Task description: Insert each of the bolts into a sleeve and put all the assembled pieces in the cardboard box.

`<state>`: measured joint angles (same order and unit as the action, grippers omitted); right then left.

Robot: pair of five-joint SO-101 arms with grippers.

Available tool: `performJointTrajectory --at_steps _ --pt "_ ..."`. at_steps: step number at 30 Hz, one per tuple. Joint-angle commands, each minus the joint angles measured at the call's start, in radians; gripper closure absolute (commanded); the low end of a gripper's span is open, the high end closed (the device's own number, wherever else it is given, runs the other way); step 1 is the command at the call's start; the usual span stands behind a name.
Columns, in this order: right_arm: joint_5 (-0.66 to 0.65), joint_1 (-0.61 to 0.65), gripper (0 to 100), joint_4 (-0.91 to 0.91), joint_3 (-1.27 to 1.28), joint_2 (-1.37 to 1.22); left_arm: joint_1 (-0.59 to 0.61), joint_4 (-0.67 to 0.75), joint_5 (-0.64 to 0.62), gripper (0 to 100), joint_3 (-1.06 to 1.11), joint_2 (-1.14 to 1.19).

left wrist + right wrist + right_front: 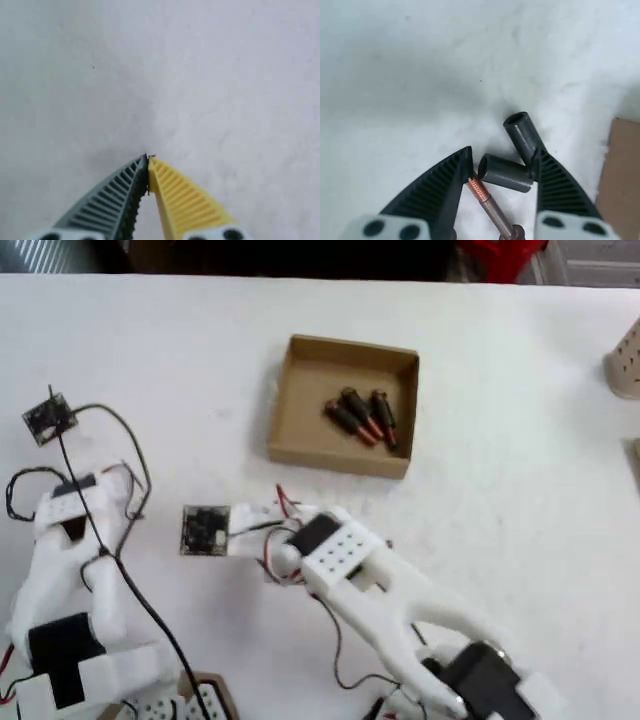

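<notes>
Black sleeves (pixel 506 173), two together, inside parted claw of right gripper (pixel 503 151) | closing may catch both, knock copper bolt (pixel 492 207) | left gripper (pixel 148 159) claw together.

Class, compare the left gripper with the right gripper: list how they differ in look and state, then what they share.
The left gripper is shut, tips meeting; the right gripper is open. The left gripper has one grey and one yellow finger; the right gripper's are both black. The left gripper holds nothing; a sleeve and a bolt lie between the right gripper's fingers. Both have ribbed fingers over the white table.
</notes>
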<state>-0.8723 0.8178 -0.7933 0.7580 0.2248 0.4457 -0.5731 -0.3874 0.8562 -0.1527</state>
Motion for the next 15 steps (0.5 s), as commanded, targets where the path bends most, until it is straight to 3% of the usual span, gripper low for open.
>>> performJointTrajectory --at_steps 1,15 --pt "-0.052 -0.038 74.3 0.008 -0.107 -0.090 0.008 -0.008 -0.009 98 -0.051 -0.005" --pt "-0.114 -0.091 76.8 0.013 -0.321 -0.374 0.005 -0.006 -0.009 98 -0.054 -0.002"
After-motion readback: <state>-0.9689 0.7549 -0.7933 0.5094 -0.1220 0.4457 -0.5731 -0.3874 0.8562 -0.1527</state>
